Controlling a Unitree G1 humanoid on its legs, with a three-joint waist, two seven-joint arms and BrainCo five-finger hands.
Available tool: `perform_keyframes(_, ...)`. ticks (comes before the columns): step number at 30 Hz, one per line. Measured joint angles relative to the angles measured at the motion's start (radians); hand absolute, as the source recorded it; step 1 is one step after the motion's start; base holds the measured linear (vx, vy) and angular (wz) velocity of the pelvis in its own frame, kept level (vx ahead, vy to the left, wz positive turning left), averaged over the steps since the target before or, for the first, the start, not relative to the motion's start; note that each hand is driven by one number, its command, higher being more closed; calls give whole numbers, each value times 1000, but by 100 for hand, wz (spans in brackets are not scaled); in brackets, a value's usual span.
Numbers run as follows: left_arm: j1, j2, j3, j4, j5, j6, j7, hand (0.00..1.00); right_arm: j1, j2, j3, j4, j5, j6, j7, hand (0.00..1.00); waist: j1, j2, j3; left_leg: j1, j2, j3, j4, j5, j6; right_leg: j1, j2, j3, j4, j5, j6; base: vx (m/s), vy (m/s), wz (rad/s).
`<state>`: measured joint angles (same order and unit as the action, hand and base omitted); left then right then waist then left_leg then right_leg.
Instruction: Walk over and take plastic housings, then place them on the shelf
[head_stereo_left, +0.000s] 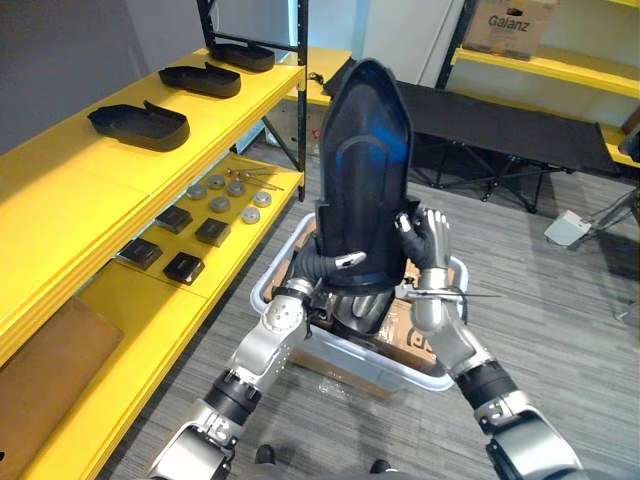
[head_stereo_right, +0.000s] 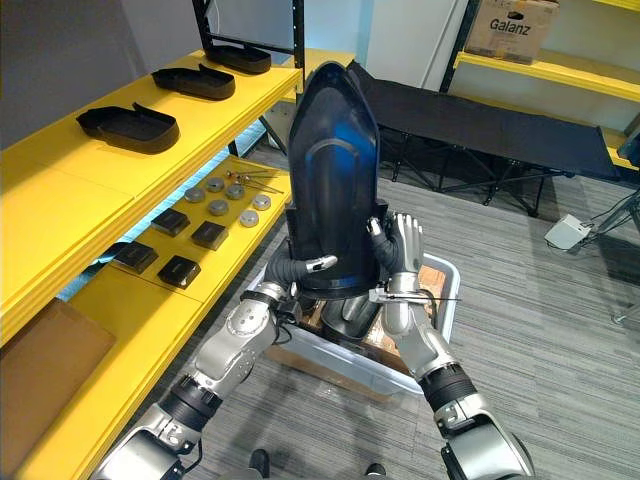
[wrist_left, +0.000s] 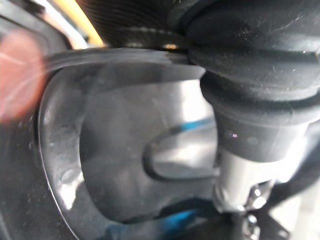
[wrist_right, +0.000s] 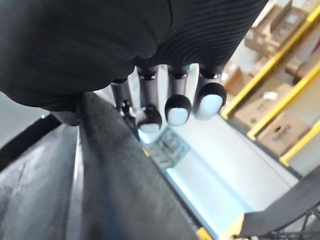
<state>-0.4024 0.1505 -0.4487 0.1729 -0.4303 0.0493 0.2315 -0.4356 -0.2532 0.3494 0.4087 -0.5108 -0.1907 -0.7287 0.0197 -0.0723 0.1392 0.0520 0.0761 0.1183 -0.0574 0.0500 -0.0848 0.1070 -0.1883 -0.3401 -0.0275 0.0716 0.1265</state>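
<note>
- The black plastic housing (head_stereo_left: 365, 170) stands upright in the air, pointed end up, held between both hands over a bin.
- The left hand (head_stereo_left: 330, 263) grips its lower left edge: one silver digit lies curled across the front face and the other fingers are hidden behind.
- The right hand (head_stereo_left: 432, 248) is flat against the lower right edge, fingers straight and pointing up, thumb tip touching the housing.
- The white bin (head_stereo_left: 425, 378) sits on the floor just below, with cardboard and a dark part inside.
- To the left, the yellow shelf (head_stereo_left: 90, 200) carries three more housings (head_stereo_left: 140, 125) in a row on its top board.
- The lower board holds small black blocks (head_stereo_left: 184, 267) and round metal discs (head_stereo_left: 236, 188).
- Behind the held housing stands a black folding table (head_stereo_left: 500, 125).
</note>
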Motion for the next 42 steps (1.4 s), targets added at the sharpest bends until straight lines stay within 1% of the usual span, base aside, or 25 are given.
perform_keyframes(3, 0, 0, 0, 9, -62, 14, 4, 100, 5, 1, 22, 0, 25, 0, -13, 100, 1, 0, 0, 0, 0, 0, 3, 0, 0, 2, 0, 0, -1, 0, 0, 0, 0, 0)
perform_keyframes(5, 4, 0, -3, 25, -132, 14, 10, 100, 13, 1, 33, -1, 29, 0, -14, 100, 1, 0, 0, 0, 1, 0, 10, -2, -2, 4, 0, 1, -2, 0, 0, -32, -4, 0)
perform_keyframes(8, 14, 0, -16, 30, -192, 12, 31, 100, 29, 6, 44, -4, 37, 1, -18, 100, -1, 1, 0, 4, 4, 0, 17, -5, -2, 17, 0, -1, -7, 0, 0, 0, 0, 0)
perform_keyframes(9, 16, 0, -17, 30, -196, 9, 34, 100, 30, 6, 47, -5, 37, 1, -21, 100, -1, 1, -1, 4, 5, 0, 17, -5, -2, 17, 0, -2, -8, 0, 0, -35, 2, -1)
perform_keyframes(11, 23, 0, -30, 33, -237, -26, 43, 100, 30, 11, 60, -16, 51, 1, -41, 100, -1, 2, -1, 2, 7, 1, 19, -5, -3, 17, 2, -2, -15, 2, -2, -39, -2, -5)
perform_keyframes(12, 23, 0, -34, 36, -258, -31, 43, 100, 31, 11, 65, -21, 63, 2, -44, 100, -1, 3, -2, 1, 7, 1, 19, -5, -3, 16, 2, -2, -16, 3, -2, -33, -1, -3)
perform_keyframes(14, 23, 1, -46, 50, -317, -58, 43, 100, 38, 11, 74, -30, 68, 4, -57, 100, -4, 8, -5, 1, 7, 1, 20, -5, -3, 16, 1, -1, -16, 3, -2, 0, 0, 0)
perform_keyframes(20, 44, 1, -65, 57, -387, -102, 41, 100, 46, 11, 80, -34, 69, 7, -58, 100, -5, 22, -14, 1, 8, 5, 19, -6, -3, 13, 2, 5, -17, 3, -2, 0, 0, 0)
perform_keyframes(21, 51, 0, -65, 57, -389, -108, 38, 100, 50, 11, 84, -35, 69, 6, -58, 0, -5, 22, -14, 2, 8, 6, 19, -6, -3, 13, 3, 8, -17, 4, -2, 0, 0, 0)
perform_keyframes(22, 53, 0, -66, 57, -406, -110, 36, 100, 56, 14, 85, -38, 71, 1, -58, 0, -5, 22, -14, 2, 9, 6, 18, -6, -3, 13, 4, 8, -17, 4, -2, 0, 0, 0)
perform_keyframes(24, 57, -1, -66, 57, -473, -113, 28, 100, 69, 31, 85, -49, 77, -12, -60, 0, -6, 22, -14, 2, 10, 8, 18, -6, -3, 11, 5, 10, -17, 7, -2, 0, 0, 0)
perform_keyframes(25, 57, -1, -66, 57, -473, -113, 28, 100, 69, 31, 85, -49, 77, -12, -60, 0, -6, 22, -14, 2, 10, 8, 18, -6, -3, 11, 5, 10, -17, 7, -2, 0, 0, 0)
perform_keyframes(26, 61, -4, -64, 57, -505, -125, 21, 100, 72, 44, 85, -51, 94, -37, -61, 0, -6, 22, -14, 2, 11, 9, 17, -6, -3, 10, 6, 11, -17, 7, -2, 0, 0, 0)
perform_keyframes(30, 81, -8, -50, 57, -503, -150, 1, 100, 89, 67, 85, -62, 108, -63, -83, 0, -4, 22, -14, 10, 13, 22, 13, -7, -5, 12, 7, 14, -17, 7, -2, -2, 1, -6)
perform_keyframes(33, 91, -41, -28, 49, -493, -172, -2, 100, 119, 83, 76, -119, 135, -76, -104, 0, -3, 21, -15, 16, 14, 30, 13, -12, -7, 13, 7, 20, -17, 7, -2, -11, 5, -8)
perform_keyframes(34, 99, -55, -9, 22, -472, -181, -1, 100, 127, 89, 66, -147, 144, -78, -106, 0, -5, 20, -15, 16, 14, 34, 13, -12, -7, 10, 11, 23, -16, 7, -2, -15, -9, -10)
perform_keyframes(36, 122, -76, 35, -54, -420, -184, 2, 100, 133, 100, 53, -199, 144, -81, -105, 0, -7, 21, -15, 17, 15, 41, 12, -12, -7, 0, 14, 36, -13, 7, -3, -12, -5, -16)
perform_keyframes(37, 132, -87, 56, -97, -376, -195, 3, 100, 133, 103, 39, -241, 142, -85, -101, 0, -7, 21, -15, 18, 15, 52, 10, -13, -8, -3, 15, 41, -12, 7, -3, -1, 11, -13)
perform_keyframes(39, 132, -96, 74, -143, -317, -201, 2, 100, 133, 96, 13, -313, 132, -85, -87, 0, -8, 21, -15, 25, 11, 54, 7, -12, -7, -1, 15, 42, -12, 8, -3, 4, 10, -7)
perform_keyframes(41, 131, -111, 102, -187, -219, -204, 0, 100, 132, 69, -33, -404, 103, -75, -30, 0, -8, 19, -18, 40, 9, 57, -4, -12, -7, 2, 14, 46, -10, 8, -3, 0, 13, -5)
perform_keyframes(42, 131, -115, 112, -193, -191, -204, 0, 100, 131, 56, -47, -425, 100, -73, -11, 0, -8, 19, -18, 41, 8, 57, -5, -12, -7, 2, 13, 47, -9, 8, -3, -4, 13, -4)
